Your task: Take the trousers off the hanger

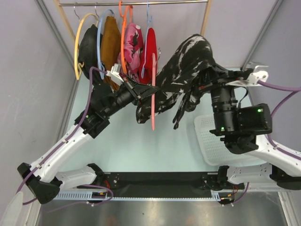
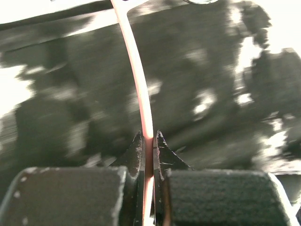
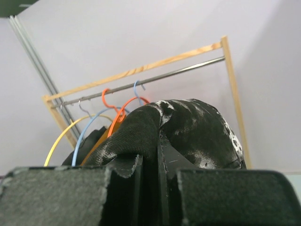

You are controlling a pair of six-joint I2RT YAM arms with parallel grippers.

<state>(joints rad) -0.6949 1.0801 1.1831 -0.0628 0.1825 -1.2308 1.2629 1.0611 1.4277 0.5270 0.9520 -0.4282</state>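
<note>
Left wrist view: the pink hanger point(image 2: 139, 89) is pinched by the left gripper point(image 2: 148, 137). The black splotched trousers point(image 1: 188, 61) are clenched by the right gripper point(image 3: 149, 157), raised beside the rail point(image 1: 178, 2), draped across that hanger.

rail point(image 1: 178, 2): mustard garment point(image 1: 111, 44), pink floral garment point(image 1: 134, 47) hanging | white basket point(image 1: 207, 141): on table point(image 1: 141, 146), right

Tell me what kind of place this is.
Probably a robot test cell staged as a small wardrobe, not a home. A clothes rail carries coloured hangers and garments. Below it is a pale table with a white basket. Plain panel walls in metal framing surround it.
</note>
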